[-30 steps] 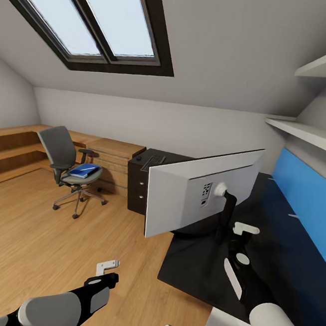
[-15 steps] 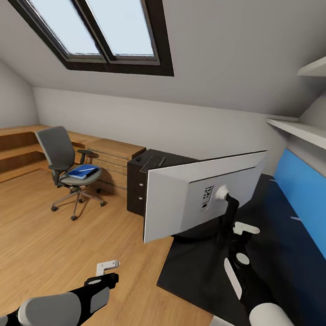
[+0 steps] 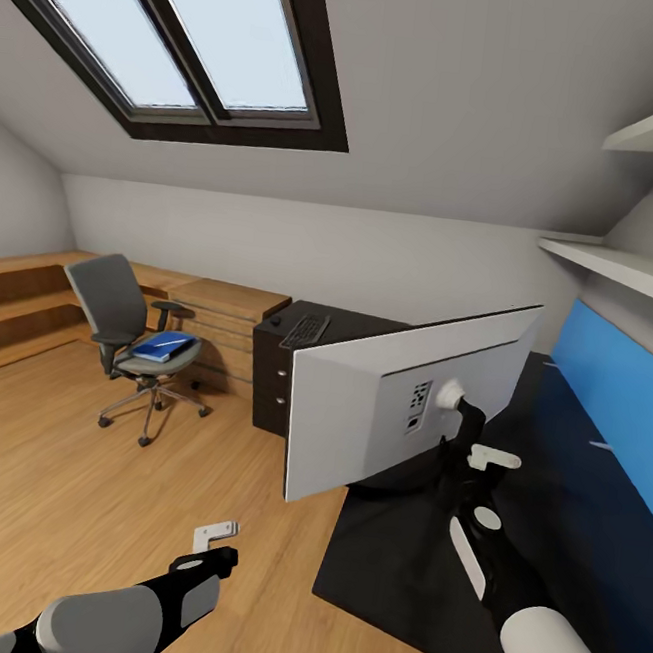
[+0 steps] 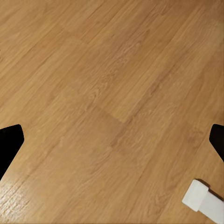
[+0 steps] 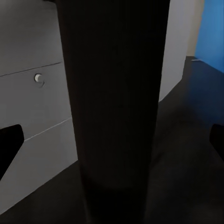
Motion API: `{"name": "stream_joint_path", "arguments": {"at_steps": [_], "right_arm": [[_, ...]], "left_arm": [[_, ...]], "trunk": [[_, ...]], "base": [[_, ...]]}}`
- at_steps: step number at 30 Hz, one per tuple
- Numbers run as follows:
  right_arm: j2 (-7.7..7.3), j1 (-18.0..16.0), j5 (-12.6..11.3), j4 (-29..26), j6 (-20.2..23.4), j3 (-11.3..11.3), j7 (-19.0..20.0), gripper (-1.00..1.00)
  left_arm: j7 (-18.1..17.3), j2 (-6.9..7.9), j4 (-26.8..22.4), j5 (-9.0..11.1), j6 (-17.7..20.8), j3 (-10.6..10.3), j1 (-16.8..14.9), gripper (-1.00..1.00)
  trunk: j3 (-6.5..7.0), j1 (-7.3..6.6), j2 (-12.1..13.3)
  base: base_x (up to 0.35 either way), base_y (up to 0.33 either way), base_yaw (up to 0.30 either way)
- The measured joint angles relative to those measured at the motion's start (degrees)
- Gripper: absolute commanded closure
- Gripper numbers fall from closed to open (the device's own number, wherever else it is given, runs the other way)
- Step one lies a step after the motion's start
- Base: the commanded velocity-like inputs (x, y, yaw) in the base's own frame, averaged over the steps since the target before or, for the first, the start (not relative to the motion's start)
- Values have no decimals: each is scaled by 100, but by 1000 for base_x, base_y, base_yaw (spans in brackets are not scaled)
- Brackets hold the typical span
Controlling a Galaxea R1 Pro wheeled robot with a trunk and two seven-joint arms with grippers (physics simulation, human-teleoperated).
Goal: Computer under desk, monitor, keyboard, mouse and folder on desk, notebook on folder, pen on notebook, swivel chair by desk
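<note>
Your monitor (image 3: 379,402) shows you its light grey back, no readable lettering; long axis level, rising slightly toward the blue back panel (image 3: 615,402); it stands on the black desk (image 3: 550,491) by its black stand (image 5: 112,116). Your right gripper (image 3: 481,461) brackets that stand, fingers spread wide; contact unclear. Keyboard (image 3: 306,329) farther along; blue folder (image 3: 164,344) on the swivel chair (image 3: 125,331). Left gripper (image 3: 214,534) spread, empty, over plank floor (image 4: 112,93).

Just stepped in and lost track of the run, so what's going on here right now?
The robot is at the black desk, its right gripper reaching up to the monitor stand; whether the jaws grip it is unclear. The left gripper hangs open over the wood floor, holding nothing. The keyboard lies on the desk's far end. The folder lies on the chair.
</note>
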Motion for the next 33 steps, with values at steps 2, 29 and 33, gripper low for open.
{"name": "stream_joint_path", "arguments": {"at_steps": [2, 29, 33], "right_arm": [[-3, 0, 3, 0, 0, 0, 0, -100], [-16, 1, 9, 0, 0, -2, -9, -100], [-16, 0, 9, -2, -3, -1, -9, -100]], "left_arm": [[2, 1, 0, 0, 0, 1, 0, -100], [-11, 11, 0, 0, 9, 8, 0, -100], [-12, 11, 0, 0, 9, 7, 0, -100]], "trunk": [[0, 0, 0], [0, 0, 0], [0, 0, 0]], "base": [[5, -18, 0], [17, -15, 0], [0, 7, 0]]}}
